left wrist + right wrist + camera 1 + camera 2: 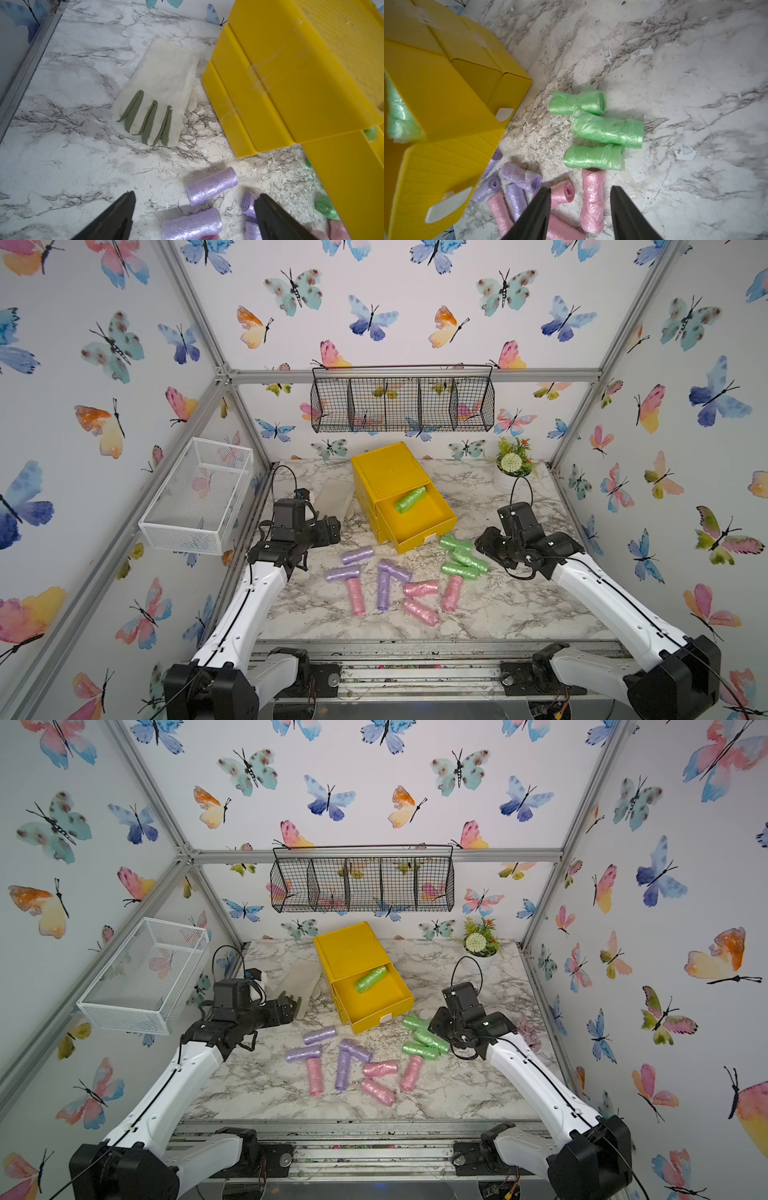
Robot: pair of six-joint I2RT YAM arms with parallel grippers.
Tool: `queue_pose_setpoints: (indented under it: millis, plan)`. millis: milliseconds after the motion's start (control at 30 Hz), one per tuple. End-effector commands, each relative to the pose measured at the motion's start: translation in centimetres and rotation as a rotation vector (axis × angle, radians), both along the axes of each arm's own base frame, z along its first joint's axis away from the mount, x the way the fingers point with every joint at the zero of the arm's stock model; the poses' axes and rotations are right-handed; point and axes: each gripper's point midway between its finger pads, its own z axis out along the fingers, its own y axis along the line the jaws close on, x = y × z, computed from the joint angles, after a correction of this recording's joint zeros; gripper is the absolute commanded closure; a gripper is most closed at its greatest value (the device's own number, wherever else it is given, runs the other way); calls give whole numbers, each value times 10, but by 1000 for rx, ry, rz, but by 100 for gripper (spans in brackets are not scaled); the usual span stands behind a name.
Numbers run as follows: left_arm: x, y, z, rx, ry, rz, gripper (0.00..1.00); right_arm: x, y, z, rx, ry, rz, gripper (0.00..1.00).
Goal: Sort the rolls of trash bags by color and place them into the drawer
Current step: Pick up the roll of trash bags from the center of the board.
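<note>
Only top views show you the crinkly green plastic roll (410, 499) whole in the yellow drawer (428, 522); left gripper (195, 195) wide, right gripper (580, 188) seemingly half-open, both empty.

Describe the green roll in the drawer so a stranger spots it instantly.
Find the yellow drawer unit on the marble table. One drawer is pulled open; the green roll lies inside, the only roll not on the tabletop.

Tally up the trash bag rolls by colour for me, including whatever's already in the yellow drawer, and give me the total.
Green rolls: 4 (three on the table, one in the yellow drawer)
Purple rolls: 4
Pink rolls: 4
Total: 12
</note>
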Motion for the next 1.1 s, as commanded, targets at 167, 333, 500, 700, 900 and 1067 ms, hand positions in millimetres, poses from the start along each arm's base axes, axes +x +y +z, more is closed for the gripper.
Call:
queue_pose_setpoints:
  millis: [167,333,500,700,900,1067]
  plan:
    - [0,2,1,3,-5,-4,6,17,6,-51,-35,145,61,35]
    - [0,1,1,0,-5,-8,6,28,13,-75,-85,201,136,26]
    - [0,-1,1,-5,-4,-14,6,38,11,-89,-181,263,213,22]
    - [0,0,0,-2,-4,-11,6,42,7,-99,-254,298,261,21]
    - [0,-1,0,-4,-1,-14,6,34,11,-116,-247,339,325,20]
    - [1,-1,-1,-4,2,-16,6,26,10,-127,-250,370,349,20]
